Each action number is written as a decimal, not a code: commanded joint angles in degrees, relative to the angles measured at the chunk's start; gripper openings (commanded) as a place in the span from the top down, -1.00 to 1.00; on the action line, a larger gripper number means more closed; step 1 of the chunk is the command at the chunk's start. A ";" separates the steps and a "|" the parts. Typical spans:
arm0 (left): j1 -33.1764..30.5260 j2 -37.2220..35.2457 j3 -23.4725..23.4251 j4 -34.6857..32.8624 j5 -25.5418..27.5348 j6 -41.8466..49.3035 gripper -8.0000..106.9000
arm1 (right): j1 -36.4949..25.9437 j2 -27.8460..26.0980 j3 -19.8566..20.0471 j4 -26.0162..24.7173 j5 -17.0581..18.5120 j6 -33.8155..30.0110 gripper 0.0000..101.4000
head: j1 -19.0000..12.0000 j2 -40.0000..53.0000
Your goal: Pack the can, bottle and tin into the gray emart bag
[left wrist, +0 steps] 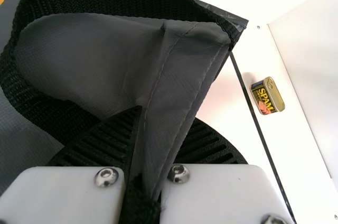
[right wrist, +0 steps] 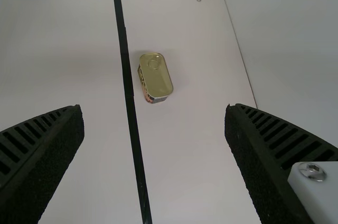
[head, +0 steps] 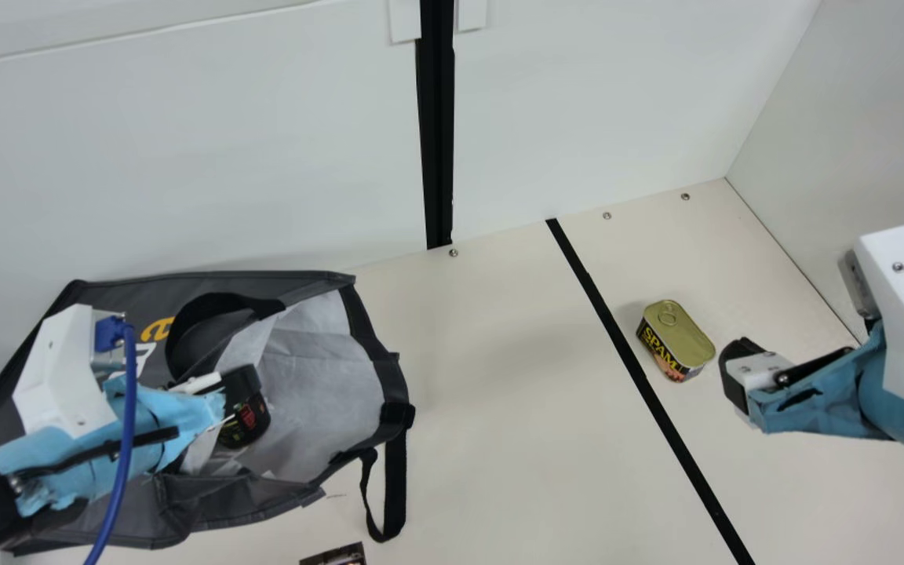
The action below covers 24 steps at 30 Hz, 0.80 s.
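- main view's looking down at a slant from the neck, taking in the gray bag (head: pixel 318 392), table (head: pixel 499 392) and back wall (head: pixel 185 157)
- left wrist cam's sitting super close to the bag, peeking past it at the tin (head: pixel 676 336)
- right wrist cam's looking down over the table, facing the tin
- all three are sharing the tin and black strip (head: pixel 631 359)

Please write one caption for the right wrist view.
The open right gripper over the table, near a tin beside a black line.
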 commanded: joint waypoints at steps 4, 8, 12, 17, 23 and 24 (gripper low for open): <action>0.00 0.00 0.00 0.00 0.00 0.00 0.68 | 0.15 1.59 -0.82 -0.21 0.03 0.12 -0.79 | -1.30 -0.05; 0.00 0.00 0.00 0.00 0.00 0.00 0.68 | 0.36 2.94 -1.49 -0.74 0.03 0.17 -0.79 | -1.30 -0.05; 0.00 0.00 0.00 0.00 0.00 0.00 0.68 | 0.66 4.47 -2.28 -1.28 0.03 0.38 -0.79 | -1.30 -0.05; 0.00 0.00 0.00 0.00 0.00 0.00 0.68 | 0.88 6.59 -2.62 -1.72 -0.76 0.63 -0.79 | -1.30 -0.05; 0.00 0.00 0.00 0.00 0.00 0.00 0.68 | 1.00 9.28 -2.14 -1.97 -2.81 0.85 -0.79 | -1.30 -0.05; 0.00 0.00 0.00 0.00 0.00 0.00 0.68 | 1.01 9.79 -2.09 -1.98 -3.17 0.86 -0.79 | -1.30 -0.05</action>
